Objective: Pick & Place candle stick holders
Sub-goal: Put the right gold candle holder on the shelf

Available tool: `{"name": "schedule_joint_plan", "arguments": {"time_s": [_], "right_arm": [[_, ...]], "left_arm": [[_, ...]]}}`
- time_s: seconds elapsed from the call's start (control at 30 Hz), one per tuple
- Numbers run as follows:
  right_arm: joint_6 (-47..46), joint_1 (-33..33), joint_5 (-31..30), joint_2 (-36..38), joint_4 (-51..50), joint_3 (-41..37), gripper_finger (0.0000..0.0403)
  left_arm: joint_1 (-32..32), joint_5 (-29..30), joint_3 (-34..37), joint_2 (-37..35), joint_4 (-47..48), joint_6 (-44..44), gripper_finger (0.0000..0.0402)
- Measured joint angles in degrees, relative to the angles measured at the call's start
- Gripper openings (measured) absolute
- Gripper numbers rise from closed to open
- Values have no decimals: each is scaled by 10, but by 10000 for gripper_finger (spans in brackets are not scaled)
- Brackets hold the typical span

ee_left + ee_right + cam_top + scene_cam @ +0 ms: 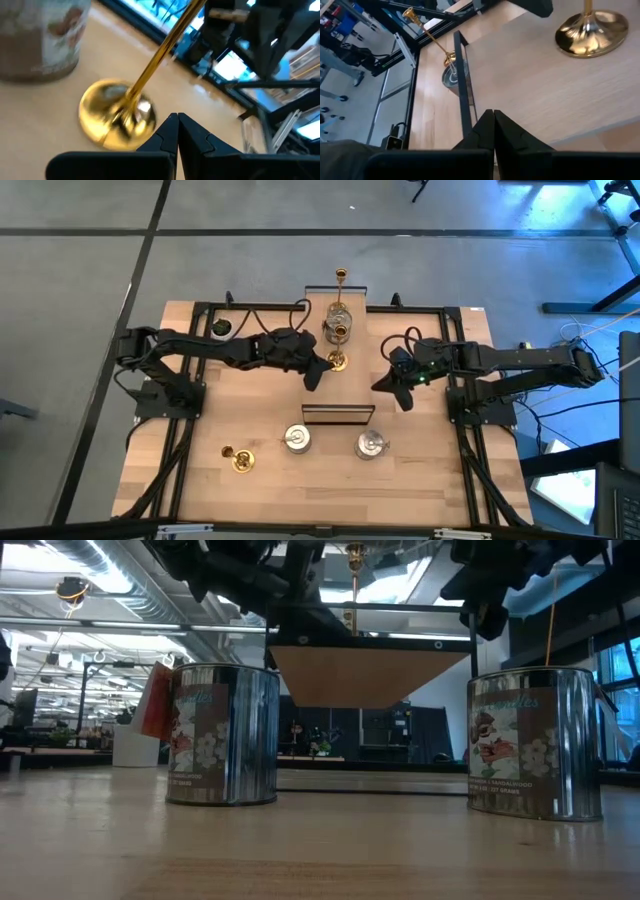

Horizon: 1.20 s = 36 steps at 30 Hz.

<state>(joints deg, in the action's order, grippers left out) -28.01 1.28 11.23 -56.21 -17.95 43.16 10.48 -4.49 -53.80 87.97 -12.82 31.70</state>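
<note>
Our left gripper (313,376) was shut on nothing in the high view, hovering just beside a brass holder (338,361) near the table's (270,405) middle. The right gripper (392,387), fingers together and empty, hung to the right of it. A second brass holder (341,278) stood at the far edge, a third (239,460) at the near left. One silver holder (338,315) sat on the far side, two more, (296,439) and (371,444), toward the near edge, with a black frame (338,415) just beyond them. Grey floor surrounded the pale wood.

The low view showed us labelled shiny tins, left (222,733) and right (532,743), blocking much of the workshop behind.

From the left wrist view we saw the closed fingers (177,135) close to the brass base (118,116), its stem tilting away.

The right wrist view showed its pressed fingers (493,131) above bare wood, a brass base (591,31) off to one side.
</note>
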Motion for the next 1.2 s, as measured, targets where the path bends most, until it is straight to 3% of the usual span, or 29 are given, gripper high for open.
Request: {"name": "schedule_joint_plan", "arguments": {"time_s": [1.2], "right_arm": [[2, 0, -12, 0, 5, 0, 0]], "left_arm": [[16, 32, 0, 13, -66, 20, 1]]}}
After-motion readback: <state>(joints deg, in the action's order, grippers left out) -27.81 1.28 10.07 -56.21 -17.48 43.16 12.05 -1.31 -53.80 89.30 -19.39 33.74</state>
